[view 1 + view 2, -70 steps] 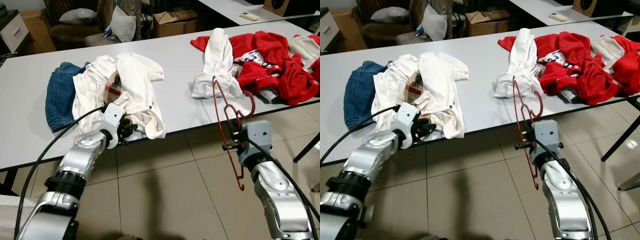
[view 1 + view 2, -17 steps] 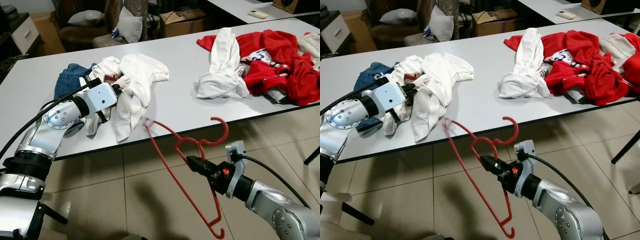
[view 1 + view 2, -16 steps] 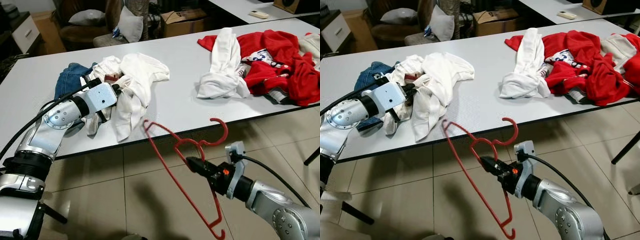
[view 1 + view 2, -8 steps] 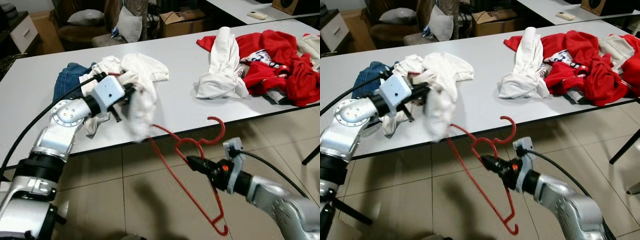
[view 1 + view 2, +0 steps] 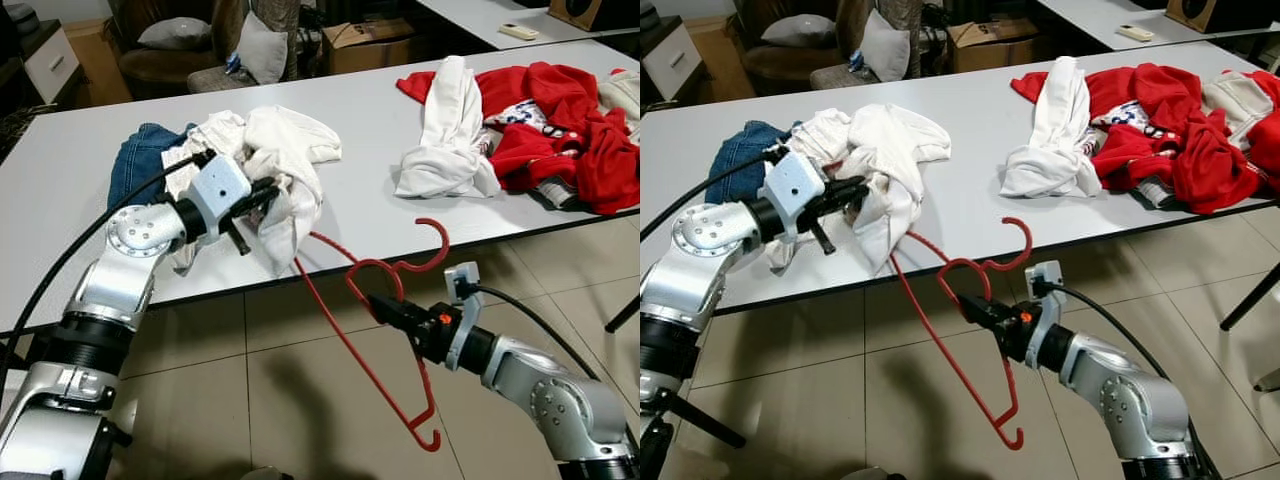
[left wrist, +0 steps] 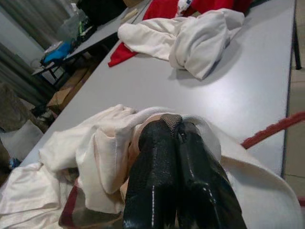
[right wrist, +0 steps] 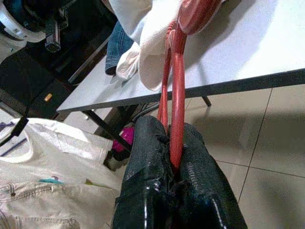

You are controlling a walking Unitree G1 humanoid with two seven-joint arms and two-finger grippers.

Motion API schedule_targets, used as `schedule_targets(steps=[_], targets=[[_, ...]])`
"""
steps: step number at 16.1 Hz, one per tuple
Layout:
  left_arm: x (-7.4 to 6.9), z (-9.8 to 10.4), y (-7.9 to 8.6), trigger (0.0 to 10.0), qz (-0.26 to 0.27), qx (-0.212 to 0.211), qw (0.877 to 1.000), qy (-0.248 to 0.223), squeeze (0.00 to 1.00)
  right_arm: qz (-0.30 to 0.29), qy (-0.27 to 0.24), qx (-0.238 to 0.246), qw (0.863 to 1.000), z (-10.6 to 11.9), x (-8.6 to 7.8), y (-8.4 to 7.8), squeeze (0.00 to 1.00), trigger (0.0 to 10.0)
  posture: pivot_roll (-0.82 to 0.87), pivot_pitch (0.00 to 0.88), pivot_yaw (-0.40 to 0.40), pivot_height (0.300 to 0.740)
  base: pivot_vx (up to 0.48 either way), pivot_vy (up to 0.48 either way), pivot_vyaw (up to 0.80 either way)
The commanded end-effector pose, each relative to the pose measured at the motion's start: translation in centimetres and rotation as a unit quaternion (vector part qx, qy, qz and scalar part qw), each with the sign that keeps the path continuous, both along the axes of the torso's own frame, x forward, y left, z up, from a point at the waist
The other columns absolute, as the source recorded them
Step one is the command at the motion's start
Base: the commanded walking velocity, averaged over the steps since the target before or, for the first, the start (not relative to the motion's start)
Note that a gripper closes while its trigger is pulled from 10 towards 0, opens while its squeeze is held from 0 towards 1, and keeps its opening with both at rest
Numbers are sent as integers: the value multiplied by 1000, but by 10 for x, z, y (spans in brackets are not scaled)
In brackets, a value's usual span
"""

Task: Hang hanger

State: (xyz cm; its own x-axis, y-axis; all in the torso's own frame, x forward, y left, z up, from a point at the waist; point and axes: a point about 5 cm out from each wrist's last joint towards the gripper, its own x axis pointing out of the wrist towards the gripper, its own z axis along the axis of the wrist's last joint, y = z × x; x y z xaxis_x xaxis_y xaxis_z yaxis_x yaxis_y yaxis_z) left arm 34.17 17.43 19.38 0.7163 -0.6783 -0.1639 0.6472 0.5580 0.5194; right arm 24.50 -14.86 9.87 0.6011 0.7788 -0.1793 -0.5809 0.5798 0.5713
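— So, where is the thin red wire hanger [image 5: 372,330] sitting right now?

— It is hanging in the air in front of the long grey table [image 5: 360,190], out past its near edge and above the tiled floor [image 5: 290,390]. The right gripper [image 5: 378,306] is clamping it near the neck, both black fingers [image 7: 190,157] pressing on the red wire. Its hook is pointing up toward the table edge, and one end of it is reaching to the cream-white shirt [image 5: 285,165].

— And the other arm?

— The left gripper [image 5: 268,192] is pinching a fold of that cream-white shirt at the table's near edge, fingers [image 6: 157,167] closed tight on the cloth. The hem is drooping over the edge, just touching the hanger's upper end.

— What else is lying on the table?

— A folded pair of blue jeans [image 5: 135,170] is lying to the left of the shirt. Well apart toward the robot's right, a crumpled white garment [image 5: 445,130] is resting against a heap of red clothes [image 5: 560,120].
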Motion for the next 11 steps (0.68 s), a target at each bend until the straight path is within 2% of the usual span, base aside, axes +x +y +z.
schedule_targets(steps=[1, 3, 6, 7, 9, 10, 11], targets=[[-4, 4, -3, 0, -19, -7, 1000, 6, 0, -1, -11, -2, 1000, 6, 2, 1, 0, 10000, -99, 0, 85, 740, 0, 0, 0], [-12, 3, -10, 0, -53, -19, 998, 40, 0, -20, -8, -13, 1000, 7, 9, 4, 0, 10000, -101, 0, 84, 740, 0, 0, 0], [-25, -5, -14, 0, -91, -15, 991, 98, 0, -50, -2, -21, 999, 9, 16, 5, 0, 10000, -98, 0, 75, 740, 0, 0, 0], [-27, -6, -13, 0, -89, -9, 991, 104, 0, -67, -3, -31, 997, 9, 20, 3, 0, 10000, -98, 0, 73, 740, 0, 0, 0], [-20, -11, 0, 0, -37, 33, 995, 86, 0, -126, -20, -61, 990, 10, 31, -8, 0, 10000, -98, 0, 67, 740, 0, 0, 0], [-19, -12, 3, 0, -28, 39, 995, 83, 0, -137, -23, -64, 988, 11, 32, -10, 0, 10000, -98, 0, 67, 740, 0, 0, 0], [-17, -12, 8, 0, -1, 60, 996, 69, 0, -171, -30, -80, 982, 14, 37, -20, 0, 10000, -100, 0, 65, 740, 0, 0, 0]])
